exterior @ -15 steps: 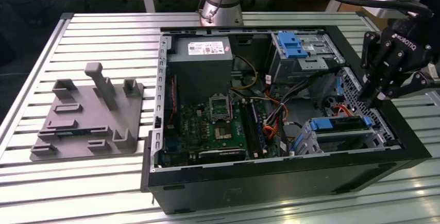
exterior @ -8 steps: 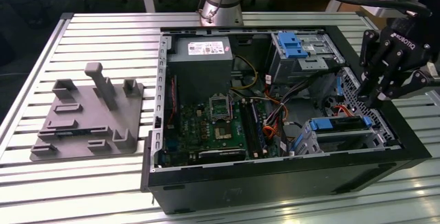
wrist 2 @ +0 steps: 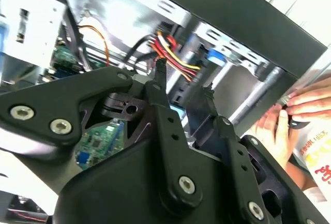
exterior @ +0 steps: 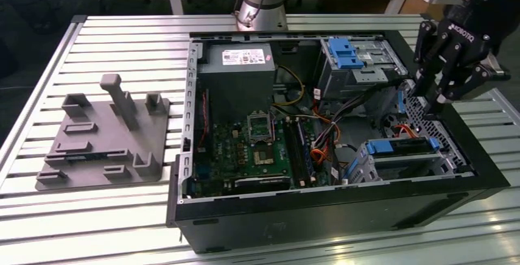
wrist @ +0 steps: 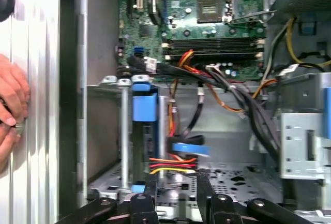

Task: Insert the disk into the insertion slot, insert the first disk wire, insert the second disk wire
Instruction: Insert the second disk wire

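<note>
Black gripper (exterior: 428, 94), fingers (wrist: 152, 185) moderately apart and holding nothing, above the open computer case (exterior: 325, 213) at the exterior view's right. Disk (exterior: 400, 147) in blue carrier, seated in the silver insertion slot (exterior: 414, 166), lower right of that frame. Red-yellow wire bundle (wrist: 170, 164) near the fingertips. Person's hand (wrist: 10, 105) just outside the case wall.

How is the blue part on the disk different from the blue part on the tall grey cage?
The disk has a wide blue frame and lies low in the silver insertion slot. The blue latch is narrower and sits on top of the taller grey cage. The disk is nearer the gripper; the latch is farther off. Both are bright blue.
</note>
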Action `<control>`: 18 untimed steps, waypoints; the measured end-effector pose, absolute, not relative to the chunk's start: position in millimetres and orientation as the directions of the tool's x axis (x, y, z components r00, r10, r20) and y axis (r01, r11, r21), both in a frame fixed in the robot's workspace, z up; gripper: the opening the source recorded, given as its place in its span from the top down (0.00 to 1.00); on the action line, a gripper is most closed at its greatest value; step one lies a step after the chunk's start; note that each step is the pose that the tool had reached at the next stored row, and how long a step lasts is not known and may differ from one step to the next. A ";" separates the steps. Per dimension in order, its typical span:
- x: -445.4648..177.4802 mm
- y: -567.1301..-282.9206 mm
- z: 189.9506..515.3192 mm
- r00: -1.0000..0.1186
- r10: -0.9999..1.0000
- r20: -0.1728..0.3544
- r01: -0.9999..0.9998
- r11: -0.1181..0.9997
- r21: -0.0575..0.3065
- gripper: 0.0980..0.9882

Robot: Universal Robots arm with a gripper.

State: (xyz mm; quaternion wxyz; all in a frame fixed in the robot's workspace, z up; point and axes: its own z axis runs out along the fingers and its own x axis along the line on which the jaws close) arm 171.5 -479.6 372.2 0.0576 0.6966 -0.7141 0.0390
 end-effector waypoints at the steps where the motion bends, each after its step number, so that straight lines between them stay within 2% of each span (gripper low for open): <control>1: 171.5 -475.5 372.2 -0.023 -0.990 0.139 -0.999 0.027 0.025 0.62; 4: 171.5 -464.0 371.9 -0.023 -0.988 0.153 -0.999 0.027 0.024 0.62; 11: 169.5 -448.3 370.7 -0.022 -0.963 0.267 -0.999 0.030 0.027 0.62; 18: 150.7 -436.8 365.8 -0.022 -0.945 0.326 -0.999 0.032 0.025 0.62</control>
